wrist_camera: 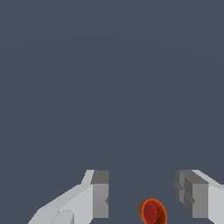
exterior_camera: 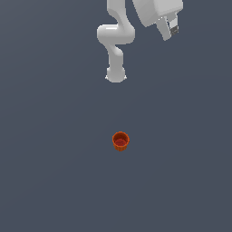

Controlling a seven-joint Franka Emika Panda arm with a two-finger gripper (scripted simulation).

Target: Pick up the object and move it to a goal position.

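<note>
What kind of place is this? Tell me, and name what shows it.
Probably a bare simulated test scene: a flat, featureless grey floor, a white robot arm with its open gripper, and one orange-red cup.

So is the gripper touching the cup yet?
Apart. The exterior view shows the gripper far from the cup, bare floor between them.

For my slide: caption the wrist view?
Open gripper hovering above the upright orange-red cup, nothing grasped yet.
</note>
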